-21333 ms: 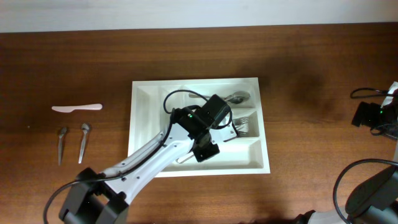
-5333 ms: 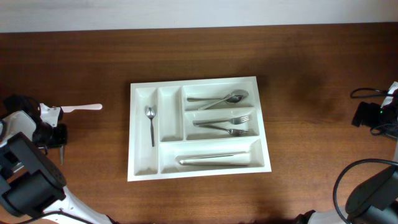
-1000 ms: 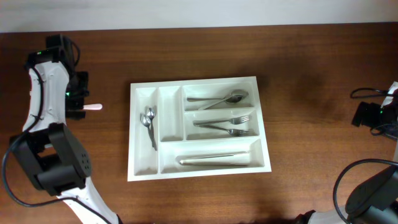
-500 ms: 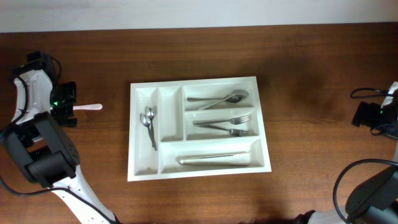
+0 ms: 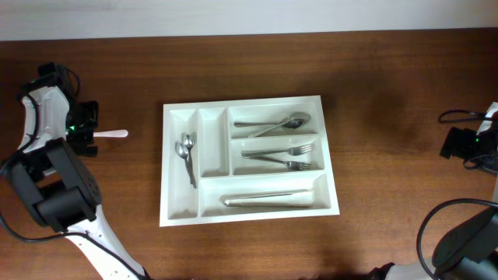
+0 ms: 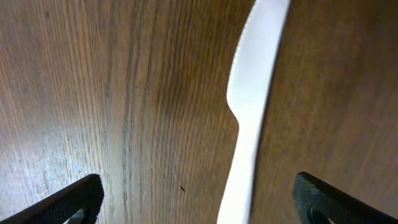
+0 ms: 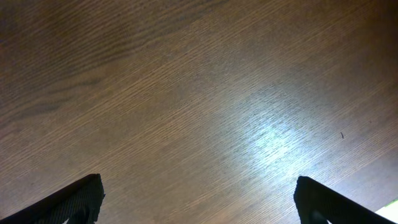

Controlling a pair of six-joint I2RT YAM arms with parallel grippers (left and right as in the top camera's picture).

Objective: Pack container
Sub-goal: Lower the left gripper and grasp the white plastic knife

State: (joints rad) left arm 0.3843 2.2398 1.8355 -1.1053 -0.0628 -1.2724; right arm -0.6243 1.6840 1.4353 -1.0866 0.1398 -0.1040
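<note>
I have bare bench (image 5: 389, 171) between the tray (image 5: 331, 155) and the right edge, free for a pass. Near the left edge the knife (image 6: 255, 81) lies between the wide jaws of my left end effector (image 6: 196, 193), wood bare either side.

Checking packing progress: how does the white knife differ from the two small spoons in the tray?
The knife is matt white; the small spoons are shiny metal. The knife lies outside the tray, on the table; the spoons lie in its leftmost compartment. Both lie flat.

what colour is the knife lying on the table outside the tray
White. The knife shows best in the left wrist view.
</note>
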